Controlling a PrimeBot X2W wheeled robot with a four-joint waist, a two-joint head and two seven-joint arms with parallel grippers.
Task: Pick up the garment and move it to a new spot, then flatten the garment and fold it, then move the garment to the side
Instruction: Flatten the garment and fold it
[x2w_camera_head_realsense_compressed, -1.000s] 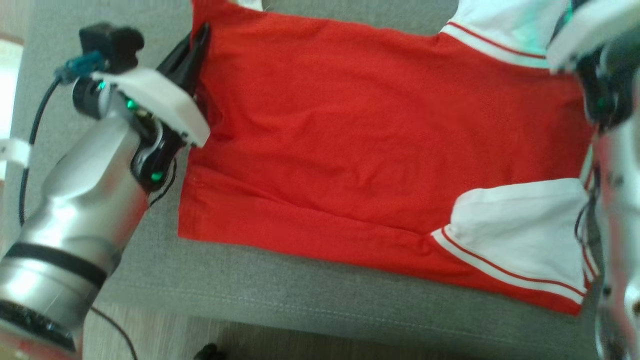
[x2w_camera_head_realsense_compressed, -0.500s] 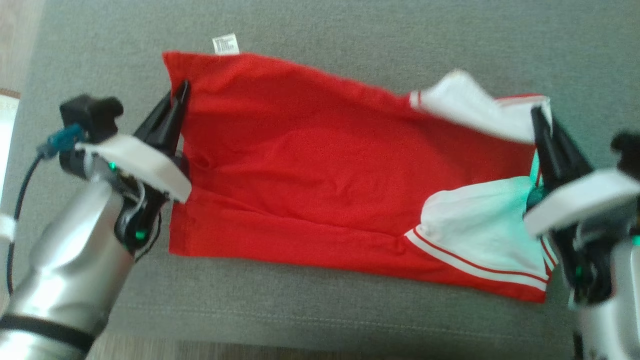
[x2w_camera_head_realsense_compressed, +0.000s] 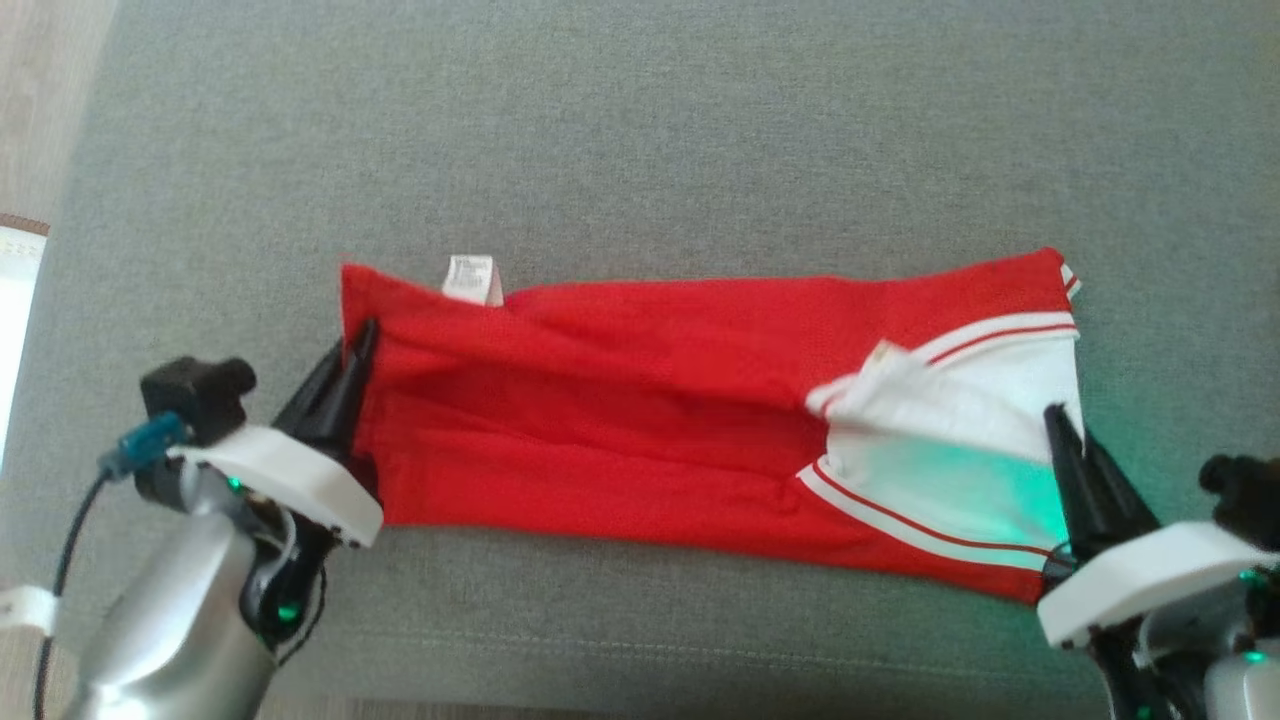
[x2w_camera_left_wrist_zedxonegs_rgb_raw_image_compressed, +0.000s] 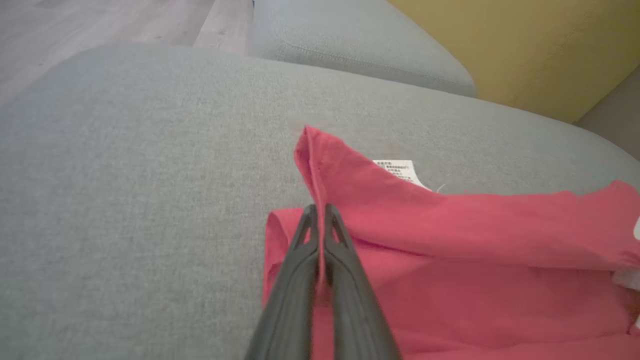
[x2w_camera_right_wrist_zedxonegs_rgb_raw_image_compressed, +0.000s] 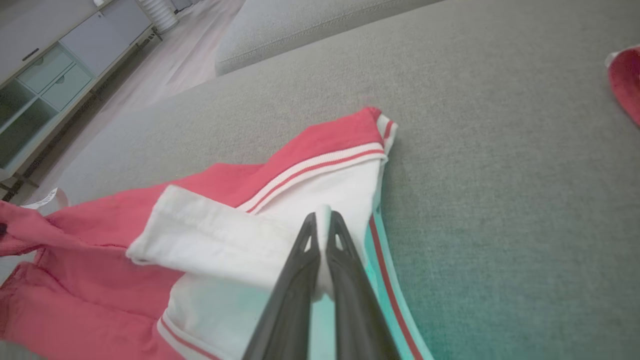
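Head view: a grey upholstered seat carries a red garment with white sleeves, lying as a long folded band across it. Pale wood floor borders the left. Right wrist view shows a pale cabinet across the room. Both forearms are cut off by the frame. The left gripper pinches the red end and the right gripper pinches the white sleeve end.

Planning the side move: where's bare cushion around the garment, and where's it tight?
Widest bare cushion lies beyond the garment's far edge. A narrower strip runs between its near edge and the front seam. Crowded at both ends: the left gripper and right gripper are clamped on it there.
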